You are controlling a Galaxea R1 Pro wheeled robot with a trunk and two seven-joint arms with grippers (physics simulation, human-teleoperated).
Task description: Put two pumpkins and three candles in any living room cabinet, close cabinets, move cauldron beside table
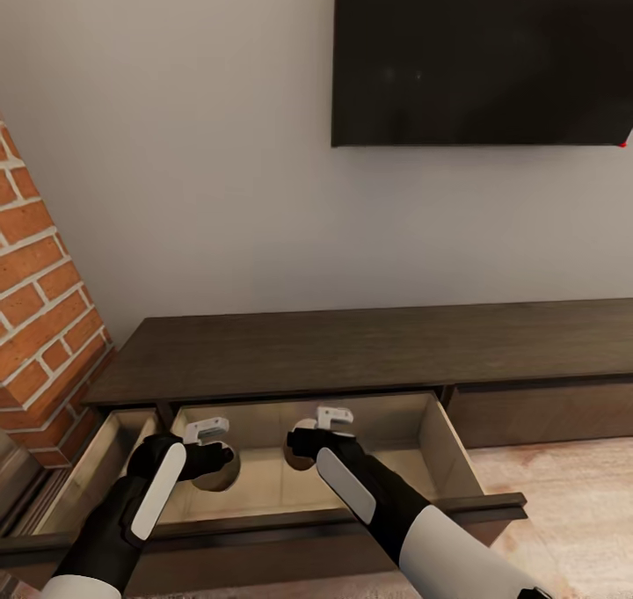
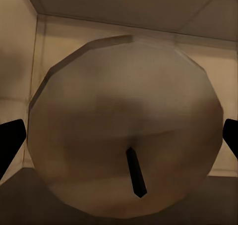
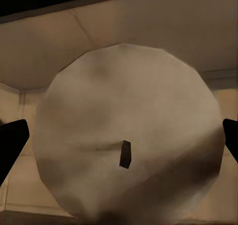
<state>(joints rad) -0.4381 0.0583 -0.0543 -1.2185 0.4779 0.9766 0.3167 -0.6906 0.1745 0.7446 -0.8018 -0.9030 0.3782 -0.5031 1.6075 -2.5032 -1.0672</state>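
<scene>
The dark brown cabinet stands against the wall with a wide drawer pulled out, its pale wood interior showing. Both my grippers reach down into that drawer. My left gripper is shut on a pale grey candle with a dark wick, its black fingertips at the candle's sides. A little to the right, my right gripper is shut on a second candle in the same way. In the head view the candles look like dark round shapes just above the drawer floor.
A black TV hangs on the grey wall above the cabinet. A brick column stands close at the left. Another pale compartment lies open left of the drawer. The drawer front crosses below my arms. Wood floor lies at the right.
</scene>
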